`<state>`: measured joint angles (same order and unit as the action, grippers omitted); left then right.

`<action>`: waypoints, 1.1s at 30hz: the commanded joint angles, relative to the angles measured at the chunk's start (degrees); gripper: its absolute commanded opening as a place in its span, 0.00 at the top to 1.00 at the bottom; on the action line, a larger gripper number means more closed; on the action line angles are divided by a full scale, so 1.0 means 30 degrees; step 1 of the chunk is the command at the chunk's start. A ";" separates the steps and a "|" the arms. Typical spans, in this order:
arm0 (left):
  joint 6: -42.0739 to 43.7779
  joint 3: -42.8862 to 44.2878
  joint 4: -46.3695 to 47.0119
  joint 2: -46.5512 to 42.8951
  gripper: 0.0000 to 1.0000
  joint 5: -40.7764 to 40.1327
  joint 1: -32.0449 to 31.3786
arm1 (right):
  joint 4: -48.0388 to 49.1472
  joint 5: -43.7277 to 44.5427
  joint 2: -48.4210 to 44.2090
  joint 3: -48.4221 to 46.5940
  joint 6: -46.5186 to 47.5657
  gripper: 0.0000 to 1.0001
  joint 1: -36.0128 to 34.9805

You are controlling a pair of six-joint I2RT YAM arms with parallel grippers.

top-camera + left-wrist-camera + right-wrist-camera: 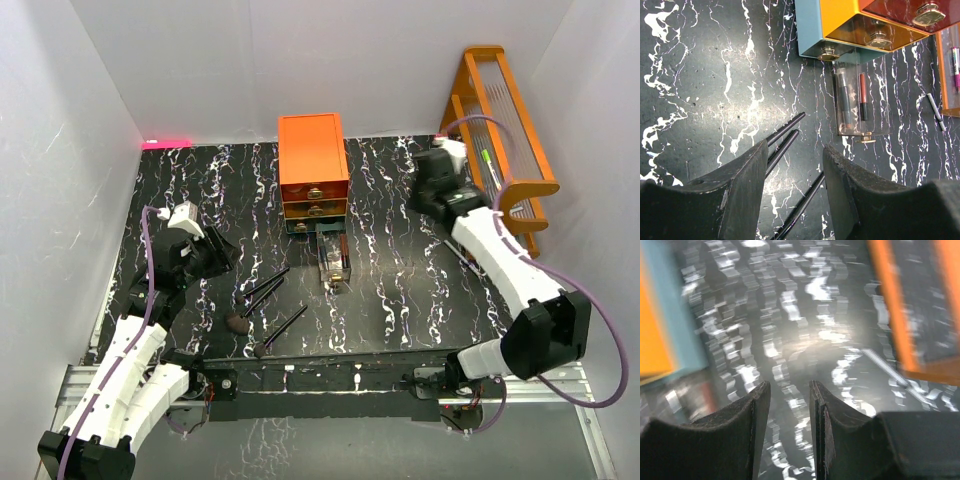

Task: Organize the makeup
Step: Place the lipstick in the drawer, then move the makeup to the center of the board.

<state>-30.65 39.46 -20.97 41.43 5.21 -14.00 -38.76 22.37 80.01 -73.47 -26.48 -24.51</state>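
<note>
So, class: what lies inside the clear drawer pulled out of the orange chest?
A dark tube and a reddish tube, side by side. The upper drawers are shut, hiding their contents.

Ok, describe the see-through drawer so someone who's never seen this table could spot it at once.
Find the orange drawer chest at the back middle of the black marbled table. A clear drawer juts from its base toward the near edge. Unlike the orange drawers above, it is transparent, with a dark tube and a reddish tube lying side by side inside.
</note>
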 commanded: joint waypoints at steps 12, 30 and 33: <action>-0.0057 -0.0137 0.0178 -0.0325 0.53 0.0602 0.0077 | -0.1138 0.0653 0.3006 0.1465 -0.0936 0.60 0.5959; 0.0325 -0.0280 0.1350 -0.0173 0.51 0.2124 0.0075 | 0.3796 -0.3912 -0.3784 0.4914 0.0187 0.63 0.5566; 0.0522 -0.0434 0.2468 0.0166 0.47 0.3442 0.0066 | 0.4214 -0.6695 -0.5634 0.4448 0.1120 0.63 0.5294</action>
<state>-30.35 39.24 -18.37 41.45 9.67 -14.00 -33.87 13.78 70.00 -58.28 -27.92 -7.46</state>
